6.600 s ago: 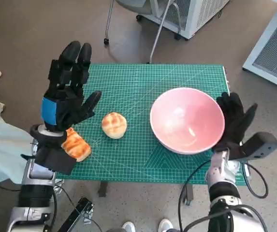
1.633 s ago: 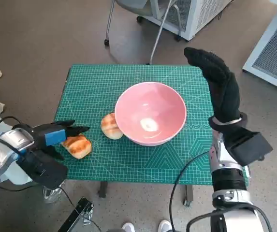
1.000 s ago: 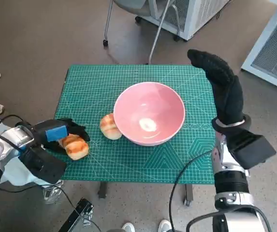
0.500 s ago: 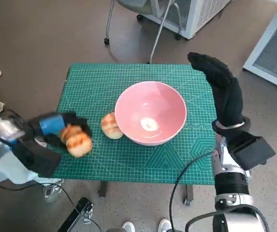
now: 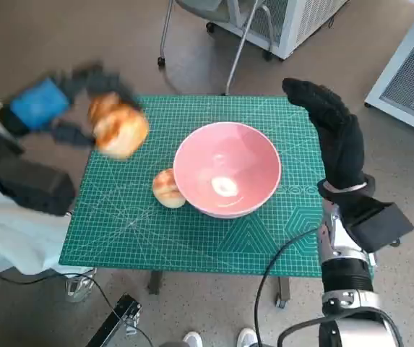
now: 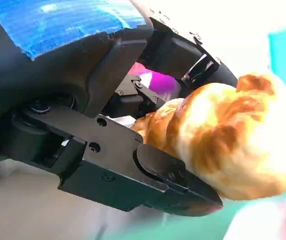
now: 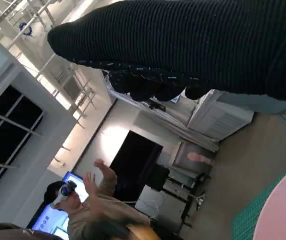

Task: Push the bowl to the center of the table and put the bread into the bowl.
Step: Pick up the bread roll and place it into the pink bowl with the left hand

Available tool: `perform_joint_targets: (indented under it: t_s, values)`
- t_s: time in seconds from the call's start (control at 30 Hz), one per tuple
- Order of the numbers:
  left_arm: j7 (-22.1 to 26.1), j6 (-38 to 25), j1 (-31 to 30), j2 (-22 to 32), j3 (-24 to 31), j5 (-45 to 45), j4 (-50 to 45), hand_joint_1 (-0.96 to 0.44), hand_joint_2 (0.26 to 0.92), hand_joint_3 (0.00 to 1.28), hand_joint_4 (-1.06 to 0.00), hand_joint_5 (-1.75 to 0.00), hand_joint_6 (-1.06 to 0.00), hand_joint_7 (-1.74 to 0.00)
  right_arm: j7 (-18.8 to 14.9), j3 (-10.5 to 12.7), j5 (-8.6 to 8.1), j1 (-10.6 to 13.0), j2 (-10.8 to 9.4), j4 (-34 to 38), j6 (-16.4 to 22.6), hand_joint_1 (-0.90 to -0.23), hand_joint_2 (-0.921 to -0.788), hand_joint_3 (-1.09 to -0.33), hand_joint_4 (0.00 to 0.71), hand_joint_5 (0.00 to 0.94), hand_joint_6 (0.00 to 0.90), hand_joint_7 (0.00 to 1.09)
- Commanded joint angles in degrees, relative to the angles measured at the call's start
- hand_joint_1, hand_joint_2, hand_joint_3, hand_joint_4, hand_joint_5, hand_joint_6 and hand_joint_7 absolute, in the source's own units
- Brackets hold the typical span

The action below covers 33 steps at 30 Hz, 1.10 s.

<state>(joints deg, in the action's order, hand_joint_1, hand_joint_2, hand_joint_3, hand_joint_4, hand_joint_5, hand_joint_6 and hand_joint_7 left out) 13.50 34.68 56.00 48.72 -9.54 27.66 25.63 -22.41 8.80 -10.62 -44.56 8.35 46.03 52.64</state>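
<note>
Head view: left robot hand (image 5: pixel 44 108) grips bread (image 5: pixel 118 128), raised beside bowl (image 5: pixel 226 178).

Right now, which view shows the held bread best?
The left wrist view: the bread is large and sharp, gripped in the left hand. The head view shows it blurred above the table's corner. The right wrist view shows only a bit of it.

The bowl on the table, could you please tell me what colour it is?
The bowl is pink, seen best in the head view.
</note>
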Motion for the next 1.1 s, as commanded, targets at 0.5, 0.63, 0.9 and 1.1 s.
perform_joint_targets:
  t_s: [0.5, 0.63, 0.9, 1.1]
  values:
    - [-4.7, 8.4, 10.8, -17.2, -11.7, 9.4, 17.2, 0.0, 0.921, 0.12, -0.51, -1.18, -0.7, -1.25, -0.7, 0.0, -0.41, 1.4, 1.2, -0.1, -0.2, -0.562, -0.921, -0.775, 0.346, 0.009, -0.001, 0.8]
    - [-7.0, 7.9, 12.3, -19.5, -14.7, 13.8, 20.2, 0.0, 0.921, 0.14, -0.5, -1.19, -0.68, -1.28, -0.7, 0.0, -0.5, 1.9, 1.4, -0.6, -0.3, -0.562, -0.921, -0.775, 0.345, 0.009, -0.001, 0.8]
    - [-12.6, 3.9, 14.7, -24.5, -21.6, 22.3, 28.3, 0.0, 0.921, 0.15, -0.48, -1.2, -0.66, -1.3, -0.8, 0.3, -0.88, 2.9, 2.2, -1.7, -0.6, -0.573, -0.921, -0.772, 0.345, 0.009, -0.001, 0.79]
    - [-7.9, 0.1, 14.8, -27.1, -22.9, 21.3, 33.7, 0.0, 0.907, 0.21, -0.38, -1.16, -0.48, -1.22, -0.9, 0.6, -1.31, 3.7, 2.7, -2.6, -0.8, -0.58, -0.921, -0.769, 0.345, 0.009, -0.001, 0.79]
